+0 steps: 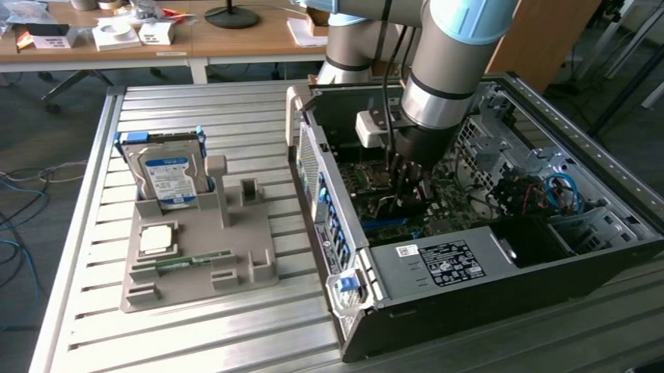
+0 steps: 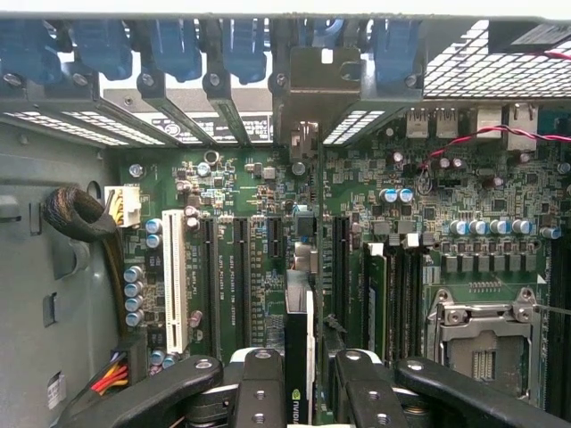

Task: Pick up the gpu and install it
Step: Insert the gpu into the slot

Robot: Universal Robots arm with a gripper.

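Premises: a robotics laboratory or test workshop. Evidence: an industrial robot arm (image 1: 456,54) stands over a slotted aluminium table (image 1: 207,334). An opened computer case (image 1: 487,311) sits at the right of the frame, motherboard (image 2: 250,187) exposed. A grey parts fixture (image 1: 249,249) at centre left holds a hard drive (image 1: 168,175). Wooden desks (image 1: 249,43) with small boxes (image 1: 114,35) occupy the upper left. Loose cables (image 1: 21,194) lie on the floor at the left edge.

Your inventory: gripper (image 2: 308,382) clamped on the gpu (image 2: 299,348), held edge-on; green motherboard (image 2: 464,187); white slot (image 2: 176,281); CPU socket (image 2: 482,343); blue latches (image 2: 174,45).
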